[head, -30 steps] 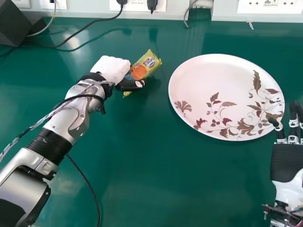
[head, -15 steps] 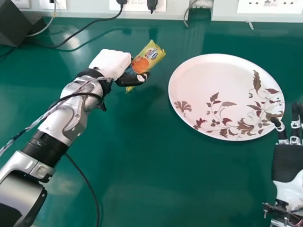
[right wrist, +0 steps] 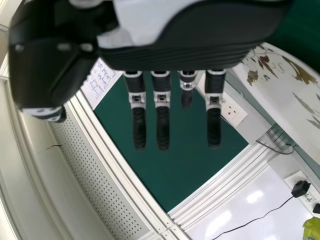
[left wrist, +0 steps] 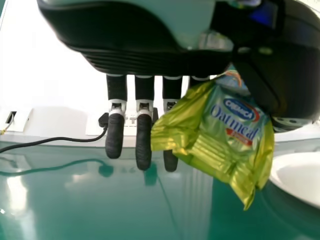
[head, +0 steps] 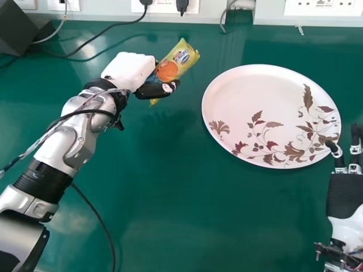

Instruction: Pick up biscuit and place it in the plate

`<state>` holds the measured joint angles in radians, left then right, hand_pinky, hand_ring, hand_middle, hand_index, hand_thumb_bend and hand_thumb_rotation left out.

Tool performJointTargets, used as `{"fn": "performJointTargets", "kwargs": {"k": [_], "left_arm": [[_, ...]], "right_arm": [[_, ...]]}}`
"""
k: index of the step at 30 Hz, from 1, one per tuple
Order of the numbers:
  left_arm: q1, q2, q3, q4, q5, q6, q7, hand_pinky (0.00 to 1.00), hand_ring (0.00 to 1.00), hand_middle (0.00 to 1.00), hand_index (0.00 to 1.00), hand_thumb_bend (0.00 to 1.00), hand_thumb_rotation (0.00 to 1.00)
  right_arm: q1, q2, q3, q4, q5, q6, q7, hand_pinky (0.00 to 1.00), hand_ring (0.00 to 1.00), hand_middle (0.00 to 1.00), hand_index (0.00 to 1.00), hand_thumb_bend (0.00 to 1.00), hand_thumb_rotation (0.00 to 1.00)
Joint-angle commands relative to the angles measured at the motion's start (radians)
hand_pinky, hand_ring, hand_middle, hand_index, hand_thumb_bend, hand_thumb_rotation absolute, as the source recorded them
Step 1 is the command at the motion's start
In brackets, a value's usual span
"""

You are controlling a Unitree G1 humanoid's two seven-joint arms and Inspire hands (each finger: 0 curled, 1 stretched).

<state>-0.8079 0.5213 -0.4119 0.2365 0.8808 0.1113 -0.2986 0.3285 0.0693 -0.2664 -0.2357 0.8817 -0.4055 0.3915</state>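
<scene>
In the head view my left hand (head: 153, 88) holds the yellow biscuit packet (head: 177, 61) between thumb and fingers, off to the left of the plate (head: 258, 96). The left wrist view has the left hand (left wrist: 144, 135) with the biscuit packet (left wrist: 227, 132) pinched at the thumb side; the packet hangs above the table and hides part of the fingers. The white plate with brown leaf patterns lies flat on the green table. My right hand (head: 345, 195) rests beyond the plate's lower right edge, its fingers (right wrist: 162, 120) straight in the right wrist view.
Power sockets (head: 323, 8) and plugs line the wall behind the green table (head: 187, 204). A dark box (head: 21, 35) stands at the far left corner, with black cables running over the table near it. Another cable passes beside my left forearm.
My left hand has risen with the biscuit packet, moving slightly toward the table's back in the head view. The left forearm has shifted left. The right hand has barely moved.
</scene>
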Motion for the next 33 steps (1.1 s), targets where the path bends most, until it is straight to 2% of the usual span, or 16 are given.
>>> {"fn": "performJointTargets", "kwargs": {"k": [1,12,13,15,18,20,23,33], "left_arm": [[0.016,0.013,0.023,-0.037,-0.012,-0.007,0.001,0.33,0.41,0.49,0.52,0.51,0.0],[0.038,0.024,0.068,-0.11,-0.043,-0.035,-0.002,0.33,0.41,0.5,0.52,0.51,0.0],[0.04,0.025,0.07,-0.115,-0.045,-0.036,-0.003,0.33,0.41,0.5,0.52,0.51,0.0],[0.042,0.025,0.074,-0.125,-0.046,-0.036,-0.001,0.33,0.41,0.49,0.52,0.51,0.0],[0.043,0.025,0.075,-0.138,-0.039,-0.034,-0.002,0.33,0.41,0.49,0.52,0.51,0.0],[0.044,0.024,0.075,-0.148,-0.036,-0.029,-0.007,0.32,0.41,0.49,0.52,0.51,0.0],[0.042,0.025,0.077,-0.159,-0.038,-0.03,-0.015,0.33,0.41,0.49,0.52,0.51,0.0],[0.052,0.009,0.1,-0.21,-0.073,-0.025,-0.02,0.33,0.4,0.49,0.52,0.51,0.0]], "right_arm": [[-0.001,0.075,0.001,0.03,0.012,-0.003,0.004,0.49,0.6,0.62,0.63,0.78,0.0],[-0.003,0.071,0.003,0.05,0.006,-0.027,0.014,0.45,0.53,0.55,0.6,0.8,0.0],[-0.003,0.071,0.002,0.051,0.008,-0.028,0.017,0.46,0.54,0.56,0.54,0.64,0.03],[-0.003,0.071,0.002,0.052,0.008,-0.029,0.016,0.47,0.55,0.58,0.51,0.56,0.04],[-0.002,0.074,0.003,0.049,0.013,-0.027,0.016,0.45,0.53,0.57,0.49,0.53,0.05],[-0.001,0.076,0.004,0.047,0.018,-0.025,0.016,0.41,0.49,0.47,0.51,0.52,0.01],[-0.001,0.075,0.004,0.05,0.019,-0.026,0.018,0.4,0.48,0.43,0.52,0.52,0.0],[0.0,0.073,0.0,0.054,0.016,-0.029,0.016,0.36,0.45,0.49,0.5,0.52,0.0]]}}
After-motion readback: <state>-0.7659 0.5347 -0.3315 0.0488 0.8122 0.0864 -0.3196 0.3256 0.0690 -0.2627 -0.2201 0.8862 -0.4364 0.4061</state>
